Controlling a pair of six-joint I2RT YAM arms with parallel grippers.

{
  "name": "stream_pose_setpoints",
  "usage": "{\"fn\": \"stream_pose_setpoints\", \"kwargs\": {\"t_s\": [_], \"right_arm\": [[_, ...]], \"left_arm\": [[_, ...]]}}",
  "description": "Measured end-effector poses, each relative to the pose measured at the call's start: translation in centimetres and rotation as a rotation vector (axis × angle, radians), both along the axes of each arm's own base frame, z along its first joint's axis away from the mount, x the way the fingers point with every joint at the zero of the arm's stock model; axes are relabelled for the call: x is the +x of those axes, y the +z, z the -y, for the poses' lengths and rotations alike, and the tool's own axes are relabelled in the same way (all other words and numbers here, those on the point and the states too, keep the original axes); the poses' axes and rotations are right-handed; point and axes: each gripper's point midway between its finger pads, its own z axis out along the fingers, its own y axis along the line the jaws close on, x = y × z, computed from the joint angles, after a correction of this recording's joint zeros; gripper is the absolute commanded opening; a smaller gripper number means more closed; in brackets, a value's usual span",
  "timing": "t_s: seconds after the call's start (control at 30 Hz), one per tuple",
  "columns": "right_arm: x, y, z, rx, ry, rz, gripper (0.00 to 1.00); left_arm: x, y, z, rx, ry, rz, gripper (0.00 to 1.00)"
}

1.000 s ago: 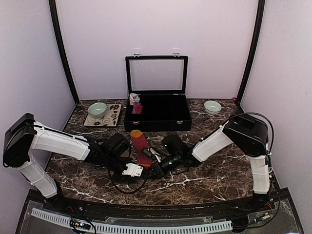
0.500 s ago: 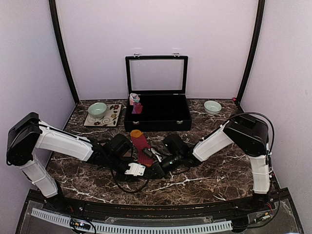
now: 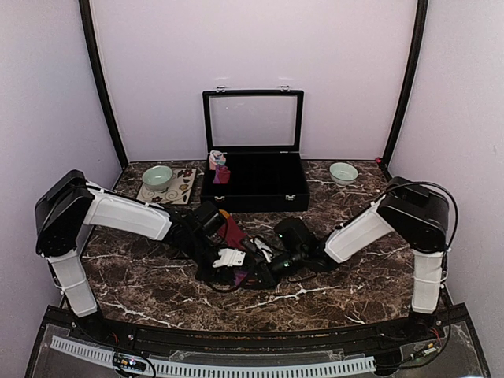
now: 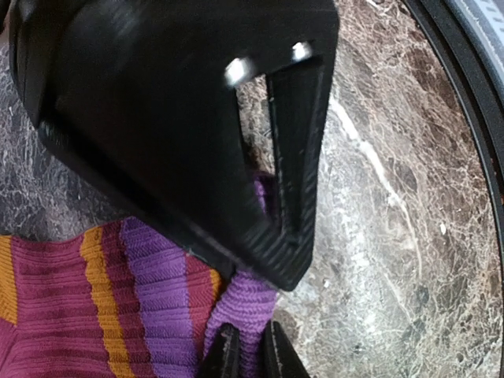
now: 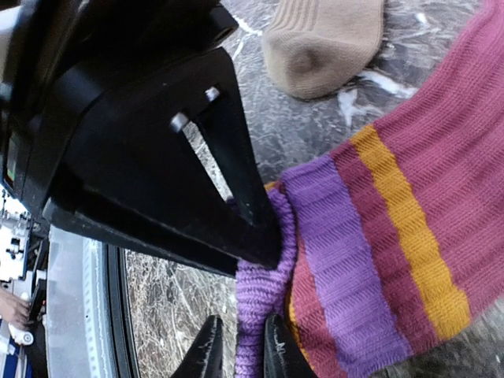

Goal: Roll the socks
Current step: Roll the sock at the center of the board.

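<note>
Down at the near middle of the marble table (image 3: 354,291) the 2 arms have met nose to nose over the striped end of the red sock (image 3: 231,231). It lies flat with its orange toe pointing away towards the black box (image 3: 253,193) and its purple and orange cuff towards the arms.

The left gripper (image 4: 256,307) is nearly closed. A raised fold of the purple cuff edge fills the thin gap between its jaws and touches both, so it looks pinched there.

The right gripper (image 5: 252,295) comes at the same cuff edge from the other side. Its jaws stand a little apart with bunched purple fabric between them, but I can't tell whether they are pressing on it or just sitting around it.

The tan sock (image 5: 323,47) shows only in the right wrist view, toe end on, lying on the marble just beyond the red one and not touching it.

The box sits at the back with its glass lid (image 3: 253,120) standing upright. Inside, it is split into compartments, and the far left 1 holds a pink and light-blue rolled bundle (image 3: 218,165).

A pale green bowl (image 3: 157,176) rests on a flowered mat (image 3: 184,187) left of the box. A 2nd bowl (image 3: 342,172) stands on the table to its right. I can't see into either one.
</note>
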Motion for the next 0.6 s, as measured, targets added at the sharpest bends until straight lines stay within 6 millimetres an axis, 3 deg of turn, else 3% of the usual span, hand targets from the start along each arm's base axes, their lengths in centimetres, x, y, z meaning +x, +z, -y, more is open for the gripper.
{"fn": "stream_pose_setpoints", "kwargs": {"t_s": [0.2, 0.43, 0.6], "right_arm": [[0.0, 0.4, 1.7, 0.013, -0.05, 0.063, 0.29], [-1.0, 0.5, 7.0, -0.011, -0.156, 0.199, 0.33], [-2.3, 1.7, 8.7, -0.017, -0.136, 0.394, 0.35]], "left_arm": [[-0.4, 0.0, -0.3, 0.0, 0.016, -0.111, 0.12], [-0.9, 0.0, -0.5, 0.013, 0.026, -0.241, 0.11], [-1.2, 0.0, -0.4, 0.032, 0.035, -0.343, 0.11]]}}
